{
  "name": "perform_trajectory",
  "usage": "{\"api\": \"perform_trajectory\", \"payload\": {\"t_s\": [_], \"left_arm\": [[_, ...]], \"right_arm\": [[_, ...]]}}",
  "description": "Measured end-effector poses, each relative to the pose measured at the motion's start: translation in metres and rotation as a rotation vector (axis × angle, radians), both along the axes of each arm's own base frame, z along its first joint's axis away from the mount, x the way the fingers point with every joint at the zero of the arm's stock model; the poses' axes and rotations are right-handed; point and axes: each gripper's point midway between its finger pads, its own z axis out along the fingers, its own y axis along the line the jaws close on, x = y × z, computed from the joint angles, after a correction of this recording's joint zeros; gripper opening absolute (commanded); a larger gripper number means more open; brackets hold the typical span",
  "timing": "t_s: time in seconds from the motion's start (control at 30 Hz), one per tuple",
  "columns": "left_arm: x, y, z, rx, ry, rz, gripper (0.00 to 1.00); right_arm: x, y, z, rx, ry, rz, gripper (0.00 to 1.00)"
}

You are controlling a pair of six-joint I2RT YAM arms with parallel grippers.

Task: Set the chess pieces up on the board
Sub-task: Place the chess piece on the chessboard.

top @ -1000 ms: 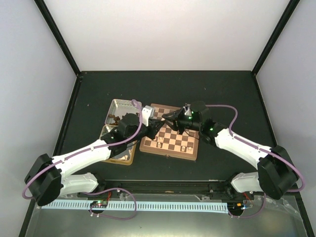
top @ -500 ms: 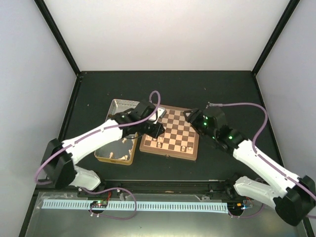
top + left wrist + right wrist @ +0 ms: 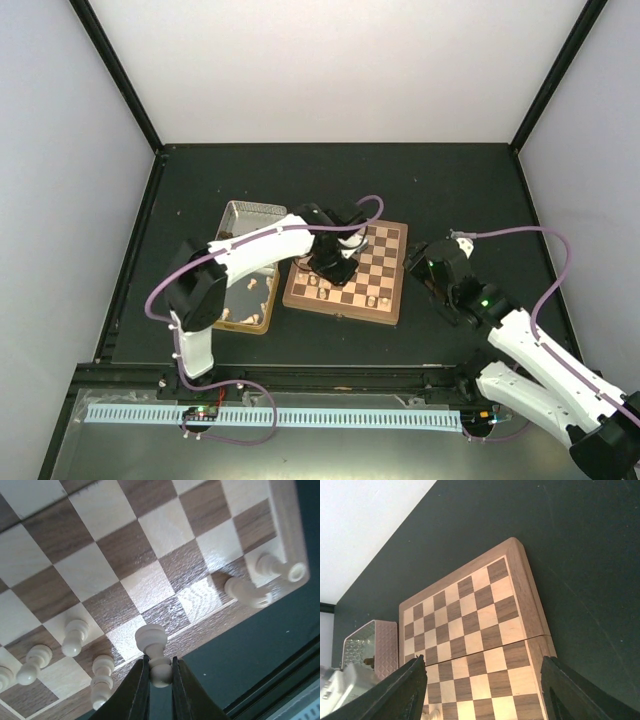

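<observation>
1. The left pincer [image 3: 159,672] is clamped tight on the stem of a pale chess piece [image 3: 152,647]. It holds the piece at the edge row of the board [image 3: 125,545]. I can't tell if the piece's base is actually touching the wood.
2. Only the ends of that pincer's fingers show, right at the bottom of the left wrist view.
3. From the top camera, the left pincer is buried under its own wrist and purple cable. The held piece doesn't show there at all.
4. The right pincer [image 3: 484,670] is spread wide with nothing in it. It hangs off the right side of the board, over the dark table [image 3: 580,555]. Both fingers are cut off by the bottom of the frame.
5. Other pale pieces [image 3: 74,636] sit along the same edge row. Four stand upright to the left of the held one. Two by the corner look upright, I think, but the angle is weird.
6. The tin trays [image 3: 248,207] are just beside the board's left edge, partly covered by the left arm. There are small pieces inside, too tiny to sort out.
</observation>
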Motion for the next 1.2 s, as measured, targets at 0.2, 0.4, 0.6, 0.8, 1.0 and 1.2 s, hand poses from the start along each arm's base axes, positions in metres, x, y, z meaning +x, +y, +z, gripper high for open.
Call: {"api": "perform_trajectory", "payload": {"t_s": [0.2, 0.4, 0.6, 0.8, 1.0, 1.2], "left_arm": [[-0.011, 0.010, -0.025, 0.135, 0.048, -0.030, 0.02], [-0.007, 0.019, -0.038, 0.218, 0.049, -0.035, 0.05], [0.001, 0.015, -0.044, 0.239, 0.039, -0.041, 0.05], [0.008, 0.009, -0.046, 0.239, 0.024, -0.052, 0.07], [0.008, 0.010, -0.049, 0.249, 0.029, -0.057, 0.11], [0.007, 0.010, -0.051, 0.253, 0.032, -0.062, 0.15]], "right_arm": [[0.000, -0.004, -0.004, -0.031, 0.002, -0.003, 0.64], [0.000, -0.004, -0.005, -0.044, 0.002, -0.001, 0.64], [0.001, -0.004, -0.010, -0.056, 0.016, 0.002, 0.64], [0.001, -0.004, -0.011, -0.060, 0.021, 0.002, 0.64], [0.001, -0.004, -0.012, -0.061, 0.021, 0.003, 0.64], [0.001, -0.004, -0.012, -0.063, 0.021, 0.004, 0.64]]}}
